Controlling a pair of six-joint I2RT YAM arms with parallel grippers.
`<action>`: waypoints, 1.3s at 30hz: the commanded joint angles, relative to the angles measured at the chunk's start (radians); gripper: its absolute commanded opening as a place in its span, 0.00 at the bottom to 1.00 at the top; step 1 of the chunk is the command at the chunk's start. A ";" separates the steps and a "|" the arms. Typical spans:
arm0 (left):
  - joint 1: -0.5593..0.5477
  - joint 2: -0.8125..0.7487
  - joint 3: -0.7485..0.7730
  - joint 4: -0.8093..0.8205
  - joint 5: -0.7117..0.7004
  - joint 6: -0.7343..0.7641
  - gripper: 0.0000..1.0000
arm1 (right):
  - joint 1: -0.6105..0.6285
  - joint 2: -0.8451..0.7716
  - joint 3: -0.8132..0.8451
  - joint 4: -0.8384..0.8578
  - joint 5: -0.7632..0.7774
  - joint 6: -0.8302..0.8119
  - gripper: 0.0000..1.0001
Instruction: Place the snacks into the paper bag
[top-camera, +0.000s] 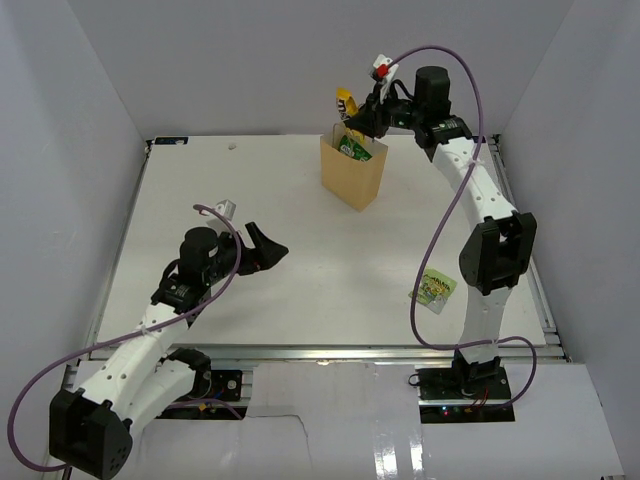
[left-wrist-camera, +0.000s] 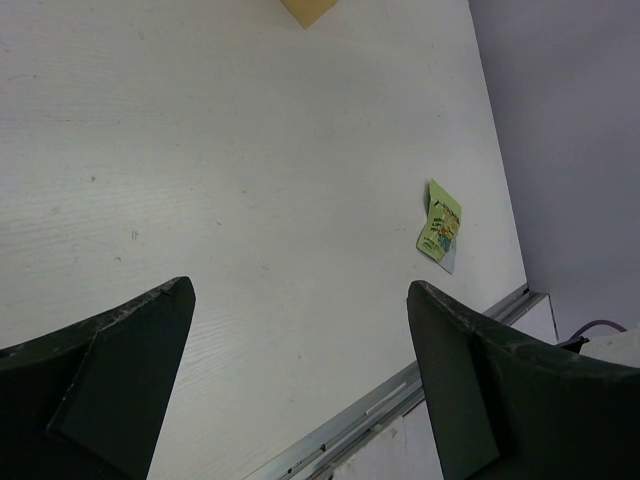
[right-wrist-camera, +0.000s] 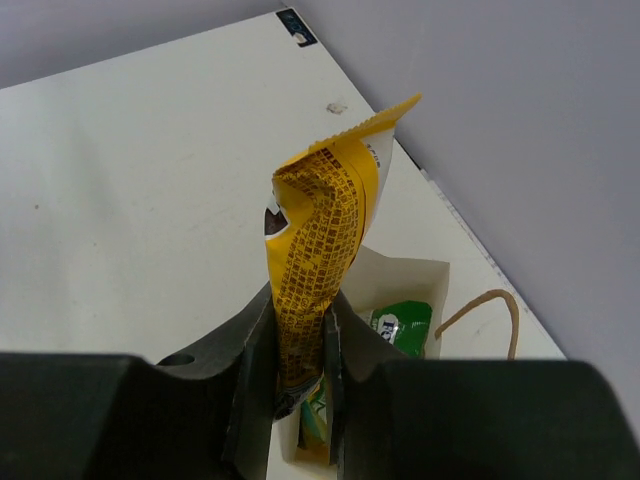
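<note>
The tan paper bag (top-camera: 353, 170) stands upright at the back middle of the table, with green packets (top-camera: 354, 148) inside. My right gripper (top-camera: 367, 115) is shut on a yellow-orange snack packet (top-camera: 346, 103) and holds it just above the bag's open mouth. In the right wrist view the packet (right-wrist-camera: 320, 270) is pinched between the fingers, over the bag (right-wrist-camera: 410, 285) with a green packet (right-wrist-camera: 403, 325) in it. A green snack packet (top-camera: 436, 288) lies on the table by the right arm, and shows in the left wrist view (left-wrist-camera: 440, 227). My left gripper (top-camera: 268, 246) is open and empty above the table.
The bag's loop handle (right-wrist-camera: 485, 315) shows to the right of the bag in the right wrist view. The table's metal front rail (left-wrist-camera: 390, 400) runs below the left gripper. Grey walls close in the table on the left, back and right.
</note>
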 joint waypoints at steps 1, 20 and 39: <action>0.003 -0.031 -0.012 0.016 0.024 -0.023 0.98 | -0.002 0.020 0.061 0.075 0.128 0.018 0.10; -0.002 0.143 0.040 0.103 0.165 -0.050 0.98 | -0.012 -0.055 -0.012 -0.016 0.094 -0.054 0.51; -0.238 0.597 0.247 0.240 0.237 -0.078 0.98 | -0.123 -0.639 -0.949 -0.614 0.365 -0.370 0.70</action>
